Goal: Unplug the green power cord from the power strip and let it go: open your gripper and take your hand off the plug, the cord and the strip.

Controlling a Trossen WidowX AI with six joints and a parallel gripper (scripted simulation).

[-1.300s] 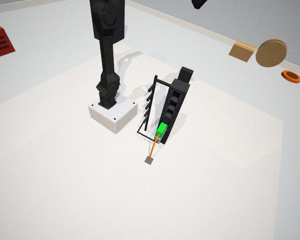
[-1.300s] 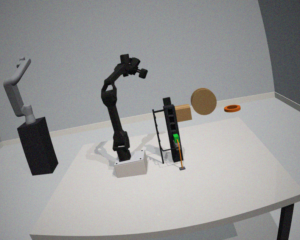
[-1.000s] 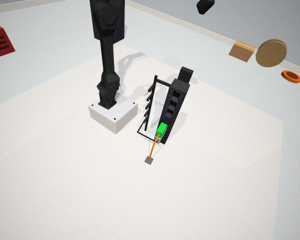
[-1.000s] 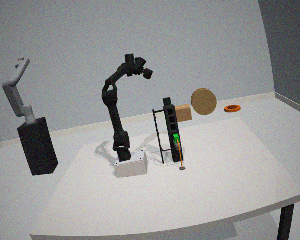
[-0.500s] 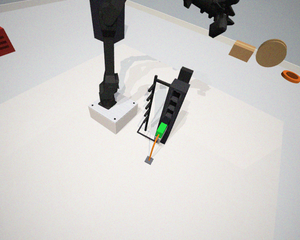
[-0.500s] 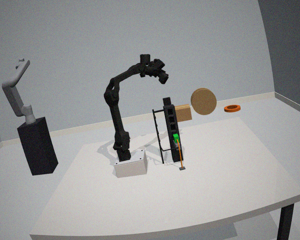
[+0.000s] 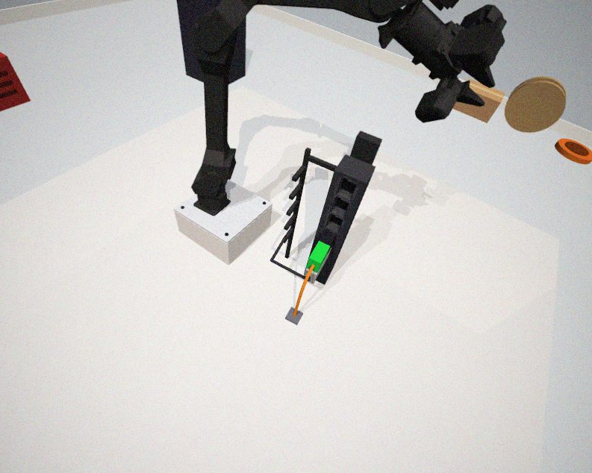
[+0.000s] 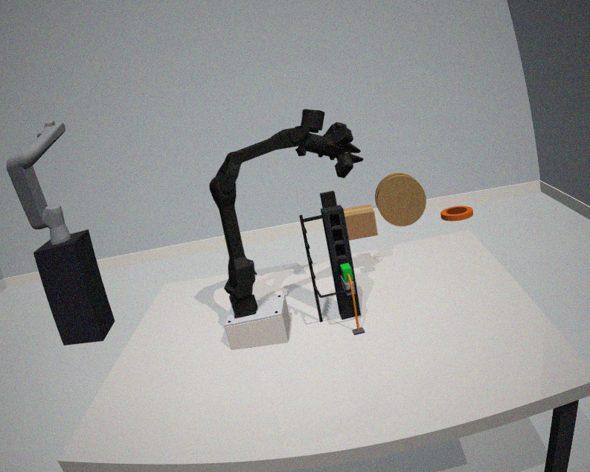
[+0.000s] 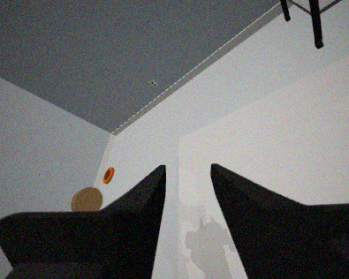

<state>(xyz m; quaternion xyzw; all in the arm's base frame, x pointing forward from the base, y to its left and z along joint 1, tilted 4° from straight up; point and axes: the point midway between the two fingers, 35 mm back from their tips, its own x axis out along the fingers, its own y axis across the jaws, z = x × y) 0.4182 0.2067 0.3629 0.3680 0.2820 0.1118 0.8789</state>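
Note:
The green plug (image 7: pixel 319 254) (image 8: pixel 346 270) sits against the front face of the upright black power strip (image 7: pixel 357 169) (image 8: pixel 346 307), near its lower end, below a row of square empty sockets. An orange cord (image 7: pixel 302 292) (image 8: pixel 355 304) runs from the plug down to a small grey anchor (image 7: pixel 293 315) (image 8: pixel 358 330) on the table. My gripper (image 7: pixel 487 93) (image 8: pixel 360 155) (image 9: pixel 188 169) is partly open, with nothing between its fingers. It hangs high above the strip and is touching neither plug, cord nor strip. The plug is out of the wrist view.
A thin black frame with pegs (image 7: pixel 297 203) (image 8: pixel 311 269) stands beside the strip, towards the arm's base. Beyond the strip are a brown block (image 7: pixel 482 107) (image 8: pixel 362 224), a brown disc (image 7: pixel 535 104) (image 8: pixel 400 199) (image 9: pixel 87 199) and an orange ring (image 7: pixel 576 157) (image 8: pixel 456 217).

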